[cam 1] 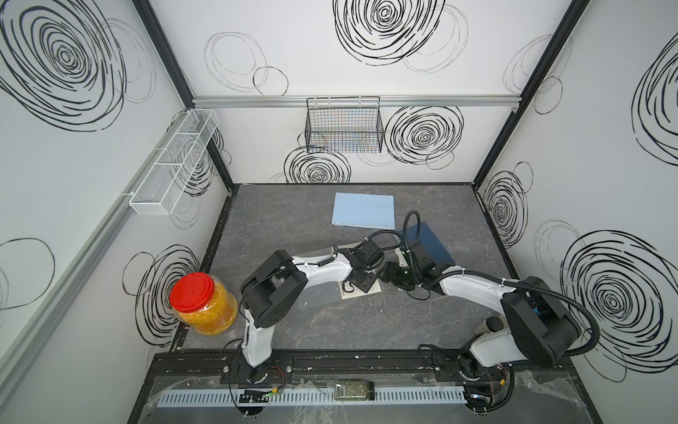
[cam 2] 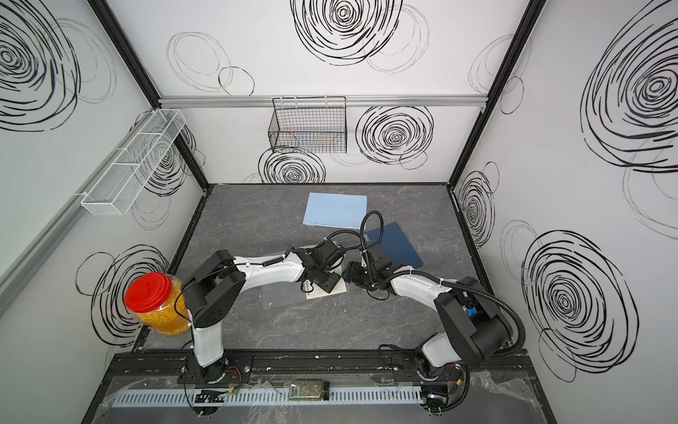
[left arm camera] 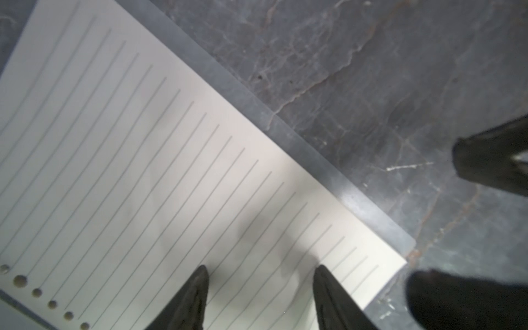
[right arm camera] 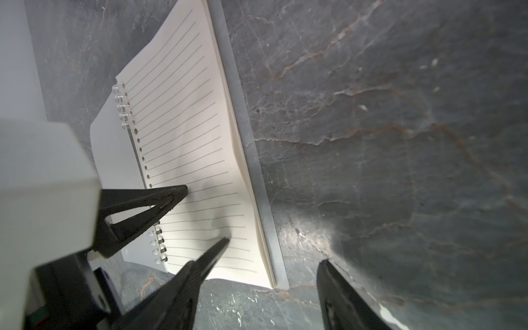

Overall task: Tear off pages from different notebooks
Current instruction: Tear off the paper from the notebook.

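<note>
You've left jaws apart on the notebook (right arm camera: 264, 205) page (left arm camera: 171, 171), right jaws apart beside; likely pinch its edge next

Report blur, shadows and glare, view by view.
Left wrist: lined page soft, left gripper blurred, casting shadows on it. Right wrist: glare patch on the table, near white casing out of focus. Both top views: sharp, evenly lit.

2 arms reaching inward, left hand (left arm camera: 261, 268) jaws apart, right hand (right arm camera: 275, 251) jaws apart
</note>
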Tool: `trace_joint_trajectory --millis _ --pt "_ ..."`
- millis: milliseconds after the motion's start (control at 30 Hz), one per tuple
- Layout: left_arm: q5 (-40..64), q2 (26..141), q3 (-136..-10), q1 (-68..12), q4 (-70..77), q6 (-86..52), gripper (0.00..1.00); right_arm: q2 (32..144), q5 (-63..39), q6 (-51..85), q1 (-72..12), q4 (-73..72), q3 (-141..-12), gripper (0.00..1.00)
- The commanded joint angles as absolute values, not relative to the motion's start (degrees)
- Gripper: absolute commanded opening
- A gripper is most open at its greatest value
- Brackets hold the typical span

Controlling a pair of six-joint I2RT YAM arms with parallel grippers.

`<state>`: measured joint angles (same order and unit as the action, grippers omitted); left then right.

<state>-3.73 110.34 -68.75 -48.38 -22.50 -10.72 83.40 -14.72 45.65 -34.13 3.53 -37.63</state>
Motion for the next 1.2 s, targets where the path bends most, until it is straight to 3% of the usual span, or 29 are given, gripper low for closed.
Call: trace_joint_trajectory --millis 0,367,633,900,1167 --pt "-2.8 114.0 -64.9 -47.0 -27.1 -9.9 0.51 83.7 -13.9 46.4 -34.4 3.3 -39.3 0.68" --pt "-2.0 114.8 -65.0 -46.7 -27.7 -9.6 0.20 84.5 -15.3 45.7 -34.6 3.5 -40.2 0.65" --pt "-1.8 115.4 -65.2 -46.7 -27.9 -9.3 0.06 85.4 -16.4 45.4 -35.5 3.3 -41.3 0.56" --pt "-1.0 115.4 -64.9 -46.7 -27.3 -9.5 0.00 85.7 -16.8 45.1 -36.3 3.4 -42.4 0.45" --pt "-0.5 115.4 -64.9 -46.6 -27.1 -9.7 0.00 86.1 -17.2 45.3 -37.1 3.4 -42.9 0.25"
